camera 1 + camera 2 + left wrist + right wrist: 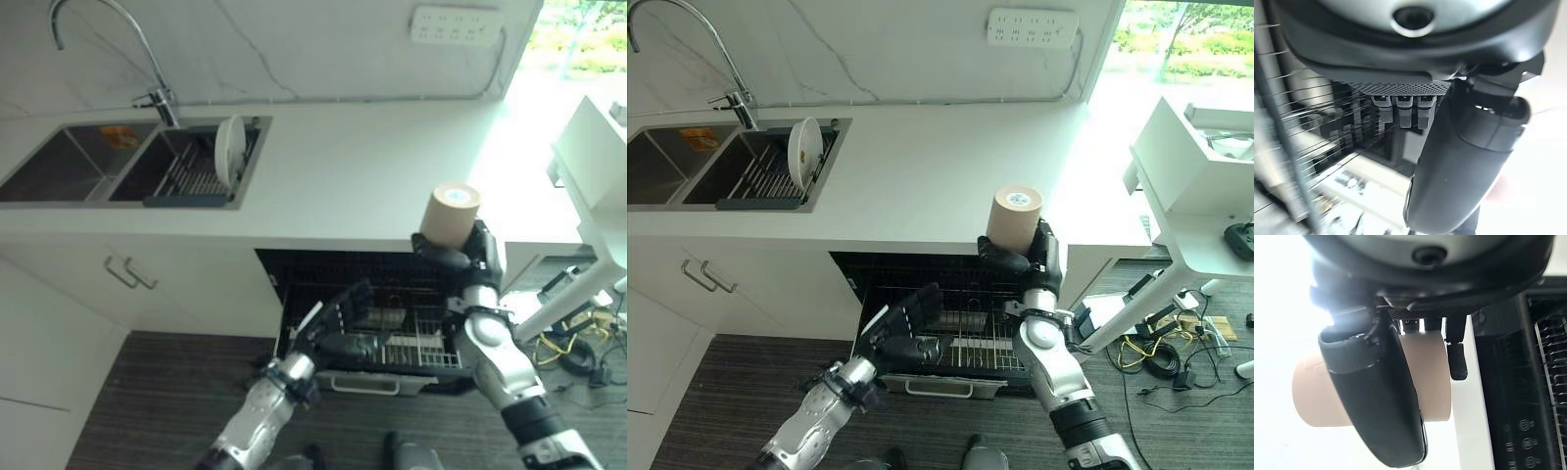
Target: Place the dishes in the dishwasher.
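A tan cylindrical cup [451, 215] is held upside down in my right hand [477, 257], whose fingers and thumb curl round its lower part; it hangs at the counter's front edge above the open dishwasher. The right wrist view shows the thumb across the cup [1430, 377]. The dishwasher's wire rack [421, 343] is pulled out below the counter. My left hand [343, 313] hovers over the rack's left side, fingers straight and holding nothing. A white plate [229, 150] stands on edge in the drying rack in the right sink basin.
The white counter [372, 166] runs across, with a double sink [59, 162] and a faucet [147, 59] at the left. A power strip [456, 24] sits on the back wall. A white table [1185, 176] stands close on the right. Cabinet doors lie left of the dishwasher.
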Motion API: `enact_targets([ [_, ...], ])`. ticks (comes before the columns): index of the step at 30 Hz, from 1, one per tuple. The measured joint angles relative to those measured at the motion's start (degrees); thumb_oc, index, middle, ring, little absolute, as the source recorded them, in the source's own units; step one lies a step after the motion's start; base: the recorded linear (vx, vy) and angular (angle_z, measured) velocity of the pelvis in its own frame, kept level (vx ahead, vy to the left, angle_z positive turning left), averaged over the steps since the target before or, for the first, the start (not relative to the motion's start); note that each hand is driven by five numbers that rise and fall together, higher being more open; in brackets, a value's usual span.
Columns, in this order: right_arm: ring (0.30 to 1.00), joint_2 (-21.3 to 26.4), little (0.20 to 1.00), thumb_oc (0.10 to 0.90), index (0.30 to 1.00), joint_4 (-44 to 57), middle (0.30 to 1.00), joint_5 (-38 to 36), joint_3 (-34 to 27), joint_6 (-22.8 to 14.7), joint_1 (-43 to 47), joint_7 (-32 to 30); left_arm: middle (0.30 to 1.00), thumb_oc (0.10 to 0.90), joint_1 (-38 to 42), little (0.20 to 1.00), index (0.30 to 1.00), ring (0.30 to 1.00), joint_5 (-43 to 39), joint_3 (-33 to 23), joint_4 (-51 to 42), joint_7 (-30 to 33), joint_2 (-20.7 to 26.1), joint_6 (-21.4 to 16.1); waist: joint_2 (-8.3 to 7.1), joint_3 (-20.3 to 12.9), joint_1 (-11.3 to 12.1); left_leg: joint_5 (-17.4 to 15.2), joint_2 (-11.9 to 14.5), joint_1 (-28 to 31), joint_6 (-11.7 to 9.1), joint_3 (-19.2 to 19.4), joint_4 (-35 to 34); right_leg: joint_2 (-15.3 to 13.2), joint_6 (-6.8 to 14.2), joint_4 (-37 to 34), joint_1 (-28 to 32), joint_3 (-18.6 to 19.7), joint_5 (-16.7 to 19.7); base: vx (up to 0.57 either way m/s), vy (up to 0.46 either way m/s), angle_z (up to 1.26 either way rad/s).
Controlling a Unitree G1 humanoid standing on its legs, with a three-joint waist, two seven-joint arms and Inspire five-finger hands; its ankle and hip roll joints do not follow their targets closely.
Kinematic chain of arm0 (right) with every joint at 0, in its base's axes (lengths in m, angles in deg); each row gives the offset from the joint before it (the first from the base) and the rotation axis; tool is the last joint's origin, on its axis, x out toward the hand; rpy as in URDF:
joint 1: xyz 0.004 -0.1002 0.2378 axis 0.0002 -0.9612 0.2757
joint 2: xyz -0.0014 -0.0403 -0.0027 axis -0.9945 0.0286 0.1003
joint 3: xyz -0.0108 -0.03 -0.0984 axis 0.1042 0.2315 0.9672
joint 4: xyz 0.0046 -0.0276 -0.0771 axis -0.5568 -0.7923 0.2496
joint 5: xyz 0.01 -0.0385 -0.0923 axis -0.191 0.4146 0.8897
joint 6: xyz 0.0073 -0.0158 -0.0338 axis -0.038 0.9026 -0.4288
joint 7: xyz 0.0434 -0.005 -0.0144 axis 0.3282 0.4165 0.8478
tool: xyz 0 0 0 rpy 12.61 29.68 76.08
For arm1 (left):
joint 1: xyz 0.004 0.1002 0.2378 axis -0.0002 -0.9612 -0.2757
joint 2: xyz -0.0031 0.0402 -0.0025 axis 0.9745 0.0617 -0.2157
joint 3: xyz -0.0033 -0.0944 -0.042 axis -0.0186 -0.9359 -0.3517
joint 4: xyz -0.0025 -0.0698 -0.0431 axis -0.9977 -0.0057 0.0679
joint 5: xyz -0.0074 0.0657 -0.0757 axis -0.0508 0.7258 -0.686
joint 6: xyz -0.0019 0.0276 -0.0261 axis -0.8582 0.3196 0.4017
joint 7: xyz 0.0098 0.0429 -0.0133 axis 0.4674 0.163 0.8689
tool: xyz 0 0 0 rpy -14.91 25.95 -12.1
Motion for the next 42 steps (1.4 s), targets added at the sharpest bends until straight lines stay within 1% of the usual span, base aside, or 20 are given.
enact_targets([
  [2,0.300,0.1,0.300,0.400,0.300,0.0,0.300,0.0,0.0,-0.3,-0.5,2.5,0.900,0.800,0.0,0.900,0.900,0.900,-1.9,-2.5,0.0,-3.2,1.0,1.2,0.31,0.0,0.0,0.2,0.0,0.2,0.0,0.1,-0.4,0.0,0.1,0.1,0.0,0.0,-0.1,0.00,0.000,0.00],
  [5,0.300,0.2,0.300,0.400,0.300,0.0,0.300,0.0,0.1,-0.4,-2.8,7.6,0.900,0.800,0.0,0.900,0.900,0.900,-1.7,-8.2,0.0,-7.0,1.8,2.2,0.35,0.0,0.4,0.5,0.0,0.4,-0.1,0.0,-0.9,0.0,0.1,0.2,0.1,0.0,-0.2,0.01,0.008,0.01],
  [6,0.300,0.1,0.300,0.400,0.300,0.0,0.300,0.0,0.3,-0.6,-3.7,9.4,0.900,0.800,-0.1,0.900,0.900,0.900,-1.4,-9.9,0.0,-8.1,3.1,2.4,0.43,0.0,0.4,0.6,0.0,0.4,-0.1,0.0,-0.9,0.0,0.0,0.2,0.1,-0.1,-0.2,0.04,0.021,0.02],
  [7,0.300,1.1,0.300,0.400,0.300,0.1,0.300,-0.3,-0.4,-1.1,-5.0,12.3,0.900,0.800,-0.1,0.900,0.900,0.900,3.3,-11.4,0.2,-9.8,4.8,2.3,0.45,-0.1,0.3,0.6,0.0,0.5,-0.1,0.0,-1.0,0.0,0.1,0.2,0.1,-0.1,-0.2,0.04,0.013,0.00],
  [8,0.300,2.3,0.300,0.400,0.300,0.1,0.300,-0.8,-1.0,-1.1,-5.2,14.6,0.900,0.800,-0.3,0.900,0.900,0.900,7.9,-12.4,0.4,-10.0,6.5,2.3,0.48,-0.1,0.3,0.6,0.0,0.5,-0.1,0.0,-1.0,0.0,0.0,0.1,0.1,-0.1,-0.2,0.00,0.000,0.00],
  [9,0.300,2.5,0.300,0.400,0.300,0.0,0.300,-1.4,-1.5,-0.9,-5.2,15.7,0.900,0.800,-0.2,0.900,0.900,0.900,10.5,-12.5,0.3,-10.5,7.2,2.3,0.47,-0.1,0.3,0.6,0.0,0.5,-0.1,0.0,-1.0,0.0,0.0,0.1,0.1,-0.1,-0.2,0.00,0.000,0.00],
  [14,0.300,3.9,0.300,0.400,0.300,0.0,0.300,-1.6,-3.3,0.6,-5.6,20.6,0.900,0.800,0.4,0.900,0.900,0.900,23.8,-12.4,0.3,-10.9,11.4,2.2,0.50,-0.1,0.1,0.6,0.0,0.5,-0.1,0.0,-0.9,0.0,0.0,0.2,0.1,-0.1,-0.2,0.01,0.000,0.00],
  [15,0.300,4.4,0.300,0.400,0.300,-0.2,0.300,-1.6,-3.6,0.9,-5.6,21.6,0.900,0.800,1.0,0.900,0.900,0.900,26.5,-11.9,0.3,-11.5,12.9,2.2,0.44,-0.1,0.1,0.6,0.0,0.4,-0.1,-0.1,-0.9,0.0,0.0,0.2,0.1,-0.2,-0.2,0.03,-0.003,0.01],
  [19,0.300,5.5,0.300,0.400,0.300,-0.8,0.300,-1.5,-4.3,2.1,-5.5,24.2,0.900,0.800,2.8,0.900,0.900,0.900,34.4,-10.6,0.2,-13.0,17.1,2.2,0.28,-0.2,0.1,0.6,0.0,0.3,-0.1,-0.3,-0.8,0.0,0.0,0.4,0.1,-0.2,-0.2,0.04,-0.003,0.02],
  [21,0.300,6.4,0.300,0.400,0.300,-1.3,0.300,-1.4,-4.6,3.0,-5.2,25.9,0.900,0.800,3.6,0.900,0.900,0.900,37.0,-10.3,0.2,-14.3,18.1,2.2,-0.02,-0.5,0.0,0.6,0.0,0.0,-0.1,-0.4,-0.6,-0.1,0.0,0.4,0.1,-0.4,-0.2,0.05,0.002,0.04],
  [23,0.300,6.6,0.300,0.400,0.300,-3.7,0.300,-1.3,-4.7,3.2,-4.0,27.4,0.900,0.800,4.6,0.900,0.900,0.900,37.5,-8.4,0.2,-15.5,19.9,2.2,-0.72,-1.0,0.0,0.5,0.0,-0.1,-0.2,-0.5,-0.5,-0.1,0.0,0.5,0.0,-0.5,-0.2,0.05,-0.003,0.02],
  [26,0.300,7.3,0.300,0.400,0.300,-7.6,0.300,-1.7,-4.6,4.2,-1.8,29.6,0.900,0.800,6.1,0.900,0.900,0.900,39.6,-6.1,0.2,-16.9,21.3,2.2,-1.98,-1.8,0.1,0.5,0.0,-0.3,-0.2,-0.6,-0.4,-0.3,0.0,0.6,0.0,-0.7,-0.3,0.02,-0.001,0.02],
  [27,0.300,8.1,0.300,0.400,0.300,-8.2,0.300,-2.6,-4.6,5.6,-1.0,30.2,0.900,0.800,6.5,0.900,0.900,0.900,39.9,-5.5,0.2,-17.3,21.6,2.2,-2.24,-2.0,0.2,0.4,-0.1,-0.7,-0.2,-0.7,-0.3,-0.4,0.4,0.7,-0.1,-0.8,-0.6,0.00,0.002,0.07],
  [29,0.300,9.2,0.300,0.400,0.300,-9.9,0.300,-2.6,-4.7,6.0,0.6,31.4,0.900,0.800,7.4,0.900,0.900,0.900,41.5,-4.8,0.2,-17.7,21.9,2.2,-2.29,-2.0,0.1,0.2,-0.2,-1.5,-0.1,-1.4,0.3,-0.6,0.4,0.7,-0.3,-1.4,-0.5,-0.01,0.005,0.16],
  [32,0.300,9.3,0.300,0.400,0.300,-11.7,0.300,-2.5,-5.2,6.2,1.7,32.2,0.900,0.800,7.6,0.900,0.900,0.900,42.1,-3.9,0.1,-18.0,21.9,2.2,-2.33,-2.0,0.2,0.2,-0.4,-2.6,-0.4,-1.9,0.5,-0.9,0.2,1.2,-1.3,-1.6,-0.6,0.01,0.007,0.11],
  [33,0.300,9.3,0.300,0.400,0.300,-12.6,0.300,-2.5,-5.3,6.2,2.5,32.5,0.900,0.800,7.6,0.900,0.900,0.900,43.6,-3.2,0.0,-18.2,21.8,2.2,-2.33,-2.0,0.2,0.4,-0.4,-3.5,-0.4,-2.0,0.8,-1.0,0.2,1.3,-2.0,-1.8,-0.4,0.02,0.013,0.03],
  [36,0.300,9.3,0.300,0.400,0.300,-13.9,0.300,-2.2,-5.3,6.0,3.2,32.6,0.900,0.800,7.7,0.900,0.900,0.900,44.2,-2.2,0.0,-18.2,21.5,2.2,-2.32,-2.0,0.1,0.4,-0.5,-3.5,-0.4,-2.0,0.8,-1.1,0.2,1.3,-2.0,-1.8,-0.4,0.02,0.013,0.01],
  [39,0.300,9.1,0.300,0.400,0.300,-14.8,0.300,0.7,-5.1,5.7,4.1,32.6,0.900,0.800,8.1,0.900,0.900,0.900,45.7,-1.4,0.0,-18.1,21.5,2.1,-2.24,-1.9,0.1,0.4,-0.6,-3.6,-0.3,-2.1,0.8,-1.2,0.3,1.3,-2.0,-1.9,-0.4,0.00,0.000,0.00],
  [42,0.300,8.5,0.300,0.400,0.300,-16.1,0.300,2.2,-5.1,3.8,4.5,32.6,0.900,0.800,8.1,0.900,0.900,0.900,45.8,-1.3,0.0,-18.0,21.4,2.1,-1.97,-1.7,0.1,0.4,-0.7,-3.7,-0.4,-2.2,0.8,-1.4,0.2,1.3,-2.1,-2.3,-0.4,0.00,0.000,0.00],
])
